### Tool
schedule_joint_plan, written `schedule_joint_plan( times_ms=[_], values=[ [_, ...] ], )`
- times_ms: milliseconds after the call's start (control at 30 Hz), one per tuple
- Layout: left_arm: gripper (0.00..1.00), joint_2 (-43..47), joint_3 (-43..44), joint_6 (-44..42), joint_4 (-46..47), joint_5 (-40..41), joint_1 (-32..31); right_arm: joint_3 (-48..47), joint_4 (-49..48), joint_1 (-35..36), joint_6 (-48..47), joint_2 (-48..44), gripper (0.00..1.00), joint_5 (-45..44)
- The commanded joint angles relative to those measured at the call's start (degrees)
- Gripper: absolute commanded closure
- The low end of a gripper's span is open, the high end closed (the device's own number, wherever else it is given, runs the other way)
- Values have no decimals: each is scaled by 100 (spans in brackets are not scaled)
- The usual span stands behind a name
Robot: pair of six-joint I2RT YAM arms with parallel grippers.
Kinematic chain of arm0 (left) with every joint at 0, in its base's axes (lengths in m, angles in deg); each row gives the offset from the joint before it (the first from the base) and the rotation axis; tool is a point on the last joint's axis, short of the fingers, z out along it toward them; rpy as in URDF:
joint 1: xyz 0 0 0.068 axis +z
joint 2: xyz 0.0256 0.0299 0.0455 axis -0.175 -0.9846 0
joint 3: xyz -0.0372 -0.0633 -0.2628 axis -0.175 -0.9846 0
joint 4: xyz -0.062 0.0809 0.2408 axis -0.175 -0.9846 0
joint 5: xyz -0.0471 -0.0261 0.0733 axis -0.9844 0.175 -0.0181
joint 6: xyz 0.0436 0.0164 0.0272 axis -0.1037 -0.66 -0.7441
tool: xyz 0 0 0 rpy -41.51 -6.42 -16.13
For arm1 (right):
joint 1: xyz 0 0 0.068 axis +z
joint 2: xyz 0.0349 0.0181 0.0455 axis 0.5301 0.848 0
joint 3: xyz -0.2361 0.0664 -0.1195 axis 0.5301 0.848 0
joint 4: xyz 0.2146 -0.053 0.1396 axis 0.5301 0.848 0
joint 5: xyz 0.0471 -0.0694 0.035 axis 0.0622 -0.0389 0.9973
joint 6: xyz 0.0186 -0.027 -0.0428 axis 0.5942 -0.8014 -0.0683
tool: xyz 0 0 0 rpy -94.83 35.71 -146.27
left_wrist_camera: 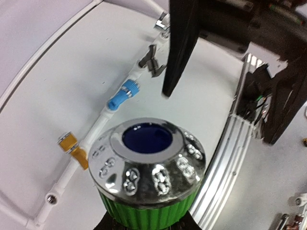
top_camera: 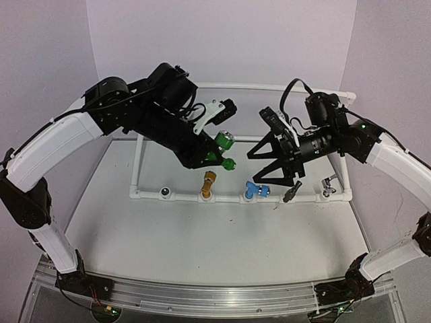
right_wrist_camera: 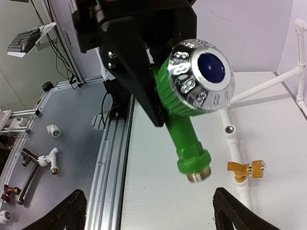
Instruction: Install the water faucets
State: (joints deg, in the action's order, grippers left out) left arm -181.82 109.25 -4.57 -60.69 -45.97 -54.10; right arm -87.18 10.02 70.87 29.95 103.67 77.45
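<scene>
My left gripper (top_camera: 214, 156) is shut on the green faucet (top_camera: 223, 149) and holds it in the air above the white pipe frame (top_camera: 138, 153), its brass thread pointing down. The faucet's chrome knob sits in the lower middle of the left wrist view (left_wrist_camera: 148, 167). In the right wrist view the green faucet (right_wrist_camera: 189, 127) hangs from the left fingers (right_wrist_camera: 136, 76). My right gripper (top_camera: 254, 168) is open and empty, just right of it; its fingertips (right_wrist_camera: 72, 211) stand wide apart. The golden-orange (top_camera: 209, 183), blue (top_camera: 256, 191), dark grey (top_camera: 291, 193) and silver (top_camera: 328, 183) faucets sit on the front pipe.
An open socket (top_camera: 165, 193) sits at the left end of the front pipe, also seen in the right wrist view (right_wrist_camera: 230, 129). An aluminium rail (top_camera: 202, 293) runs along the near table edge. Loose pipe fittings (right_wrist_camera: 48, 160) lie off the table beyond the rail.
</scene>
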Motion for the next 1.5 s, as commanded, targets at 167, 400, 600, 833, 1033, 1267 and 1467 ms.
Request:
schedule_joint_plan(
  times_ms=[167, 400, 600, 833, 1033, 1267, 1467],
  values=[
    [100, 358, -1328, -1163, -1073, 1688, 466, 428, -13, -491, 42, -338, 2, -663],
    [100, 309, -2104, -1834, -762, 1221, 1691, 749, -5, -810, -57, -288, 2, -1256],
    [100, 32, -2442, -2092, -240, 1028, 2319, 998, -27, -866, -113, -469, 2, -1789],
    [100, -174, -2857, -3008, 217, 1177, 2364, 1196, -48, -880, -272, -488, 2, -1780],
    [100, -413, -2985, -3759, 609, 1174, 2445, 1171, -37, -880, -235, -431, 2, -1578],
    [100, -683, -2635, -3753, 521, 1168, 2498, 1221, -38, -876, -184, -625, 2, -1638],
    [100, -766, -2916, -3733, 608, 1350, 2499, 1274, -40, -876, -204, -652, 2, -1635]
  ],
)
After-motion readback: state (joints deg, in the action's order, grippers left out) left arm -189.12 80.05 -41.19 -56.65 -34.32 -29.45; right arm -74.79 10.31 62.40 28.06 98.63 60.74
